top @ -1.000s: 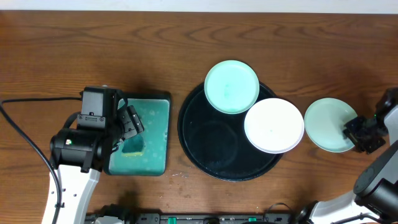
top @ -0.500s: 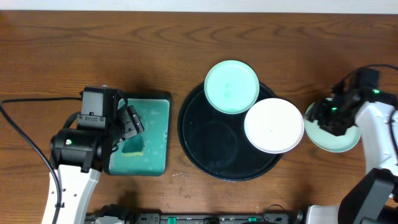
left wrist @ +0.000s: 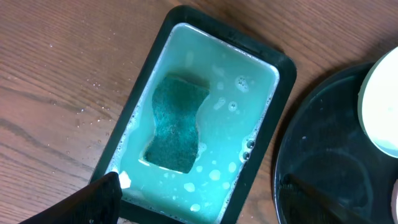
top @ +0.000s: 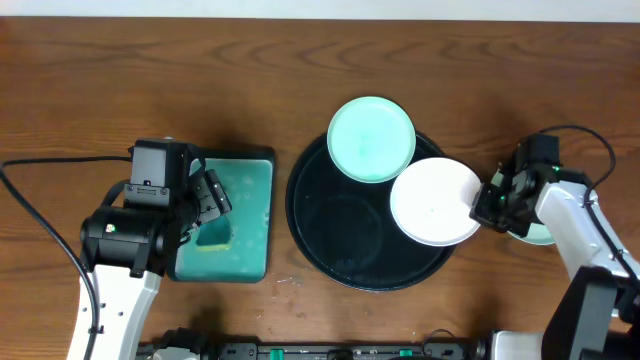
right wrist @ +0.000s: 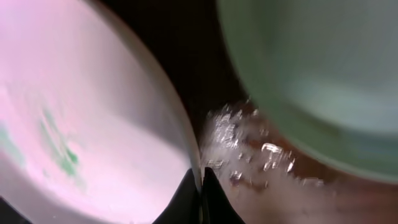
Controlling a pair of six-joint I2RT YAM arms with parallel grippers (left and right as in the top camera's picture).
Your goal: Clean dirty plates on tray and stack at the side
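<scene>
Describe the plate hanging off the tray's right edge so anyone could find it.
Find the black tray mid-table. The plate overhangs its right rim, at the right gripper. It alone is white; the rear plate is mint.

The left arm point(top: 125, 240) has a white link, a round black joint housing with a tiny green light, and a boxy black block above it; a black cable (thin, glossy) loops away from it. The right arm point(top: 575, 225) is also white, with a black wrist, green lights and a fine arching cable. The right gripper point(right wrist: 200, 186) has dark, tapering fingertips.
</scene>
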